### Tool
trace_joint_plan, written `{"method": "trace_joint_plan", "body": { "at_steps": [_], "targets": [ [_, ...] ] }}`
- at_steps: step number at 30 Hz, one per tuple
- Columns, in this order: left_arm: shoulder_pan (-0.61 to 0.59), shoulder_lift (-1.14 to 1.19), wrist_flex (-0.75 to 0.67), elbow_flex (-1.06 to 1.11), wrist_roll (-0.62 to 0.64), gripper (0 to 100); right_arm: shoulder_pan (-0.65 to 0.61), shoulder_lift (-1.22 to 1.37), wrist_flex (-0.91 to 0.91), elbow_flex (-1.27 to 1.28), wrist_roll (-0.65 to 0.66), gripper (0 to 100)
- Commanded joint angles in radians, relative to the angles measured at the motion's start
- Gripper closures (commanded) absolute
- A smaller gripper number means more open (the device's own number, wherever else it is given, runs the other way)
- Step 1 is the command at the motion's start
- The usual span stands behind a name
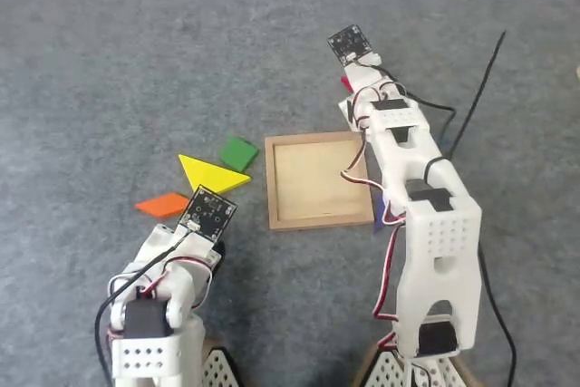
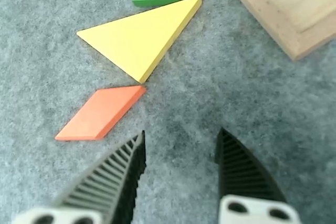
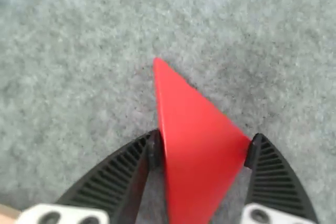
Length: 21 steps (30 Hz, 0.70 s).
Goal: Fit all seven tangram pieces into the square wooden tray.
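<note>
Beyond the tray's (image 1: 272, 183) far right corner, the right claw (image 3: 205, 139) sits open around the red triangle (image 3: 194, 129), one finger beside each slanting edge and the piece's point sticking out ahead. Whether the piece is off the grey counter (image 1: 91, 88) I cannot tell.

The tray is empty, so the job looks barely begun: the step in hand is taking the first piece. On the tray's other side lie the green square (image 1: 238, 153), the yellow triangle (image 1: 210, 173) and the orange parallelogram (image 1: 163, 205), near one another on the counter, the yellow tip close to the tray's edge. A blue piece (image 1: 377, 216) peeks from under the right arm just beside the tray. The other pieces I cannot find.

The left claw (image 2: 181, 135) hangs part open and empty above bare counter, just short of the orange parallelogram.

Next, as I judge it, the red triangle must be gripped, raised clear of the rim, carried back over the tray and turned so its square corner meets a tray corner before release. The grip will be on sloping edges, so the piece could squirt forward if squeezed hard. The left claw is well placed for the orange piece.
</note>
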Motion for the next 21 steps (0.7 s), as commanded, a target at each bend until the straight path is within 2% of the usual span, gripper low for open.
{"method": "trace_joint_plan", "body": {
  "at_steps": [1, 3, 9, 11, 14, 21],
  "targets": [
    [0.0, -0.006, 0.005, -0.005, 0.006, 79, -0.015, 0.021, -0.015, -0.038, 0.009, 73.0],
    [0.0, -0.006, 0.005, -0.005, 0.006, 79, -0.01, 0.018, 0.036, -0.04, 0.009, 76.2],
    [0.0, -0.006, 0.005, -0.005, 0.006, 79, 0.039, -0.005, 0.317, -0.175, 0.009, 98.7],
    [0.0, -0.006, 0.005, -0.005, 0.006, 79, 0.058, -0.005, 0.432, -0.238, 0.015, 98.6],
    [0.0, -0.006, 0.005, -0.005, 0.006, 79, 0.065, -0.004, 0.588, -0.299, 0.1, 98.3],
    [0.0, -0.006, 0.005, -0.005, 0.006, 79, 0.07, 0.015, 0.717, -0.307, 0.146, 99.1]
  ]
}}
